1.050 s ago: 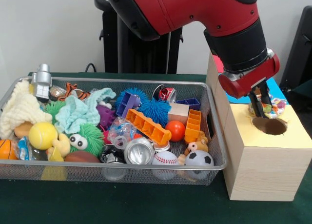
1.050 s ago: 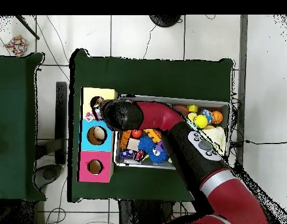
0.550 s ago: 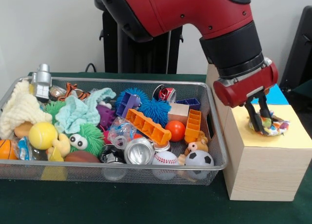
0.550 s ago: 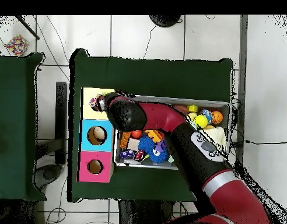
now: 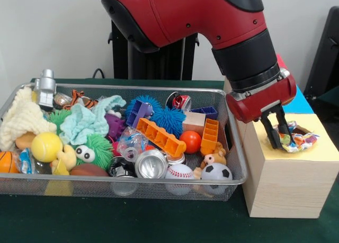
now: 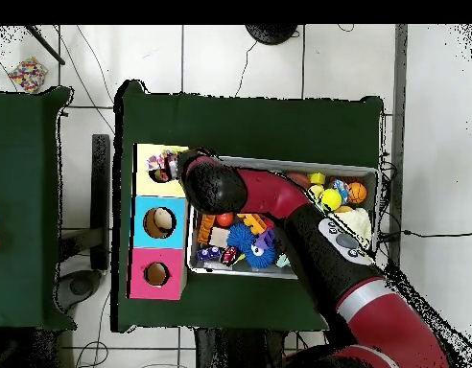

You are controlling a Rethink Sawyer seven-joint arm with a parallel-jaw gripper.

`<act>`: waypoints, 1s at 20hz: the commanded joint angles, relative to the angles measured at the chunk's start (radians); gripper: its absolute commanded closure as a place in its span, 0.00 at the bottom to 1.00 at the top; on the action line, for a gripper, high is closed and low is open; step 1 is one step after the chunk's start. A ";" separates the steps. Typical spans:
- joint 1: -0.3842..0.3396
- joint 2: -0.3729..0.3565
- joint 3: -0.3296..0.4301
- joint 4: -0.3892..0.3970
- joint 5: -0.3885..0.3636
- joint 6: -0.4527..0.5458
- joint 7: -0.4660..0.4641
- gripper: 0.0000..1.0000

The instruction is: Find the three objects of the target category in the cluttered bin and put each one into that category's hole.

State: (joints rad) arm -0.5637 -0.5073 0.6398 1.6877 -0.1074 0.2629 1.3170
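Setting: plain pale wall behind, green tabletop (image 5: 159,224) below, carrying a wire-mesh bin (image 5: 122,187) and a wooden sorting box (image 5: 288,179) just beside it.

Item 1, my tool (image 5: 278,137): over the box's yellow-topped section, fingers pointing down. Their tips touch a crinkled candy bag (image 5: 297,141); whether they actually pinch it, I cannot tell.

Item 2, candy bag: slumped across the yellow section's hole (image 5: 303,129), mostly on the rim, not through it. Overhead, the same bag (image 6: 163,169) covers that hole, while the blue section's hole (image 6: 159,222) has a pale, rounded object in it and the pink section's hole (image 6: 155,274) is empty.

Item 3, bin contents: crushed can (image 5: 151,164), baseball (image 5: 179,173), miniature soccer ball (image 5: 216,173), orange ball (image 5: 190,141), blue spiky ball (image 5: 168,118), much else.

Handling note, my judgement: the bag is soft and wider than the hole looks, so it may bridge the opening. I would centre over the hole, let go fully, and nudge the bag down with my fingertips if it hangs. Lift straight up so the wrapper does not snag.
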 commanded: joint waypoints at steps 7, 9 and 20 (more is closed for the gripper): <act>0.010 0.029 -0.068 -0.042 0.067 0.184 0.133 1.00; 0.011 0.017 -0.065 -0.046 0.061 0.210 0.111 1.00; -0.021 0.002 -0.012 -0.008 0.082 0.278 0.095 1.00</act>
State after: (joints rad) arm -0.5663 -0.5152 0.6366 1.6873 -0.0522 0.4032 1.3170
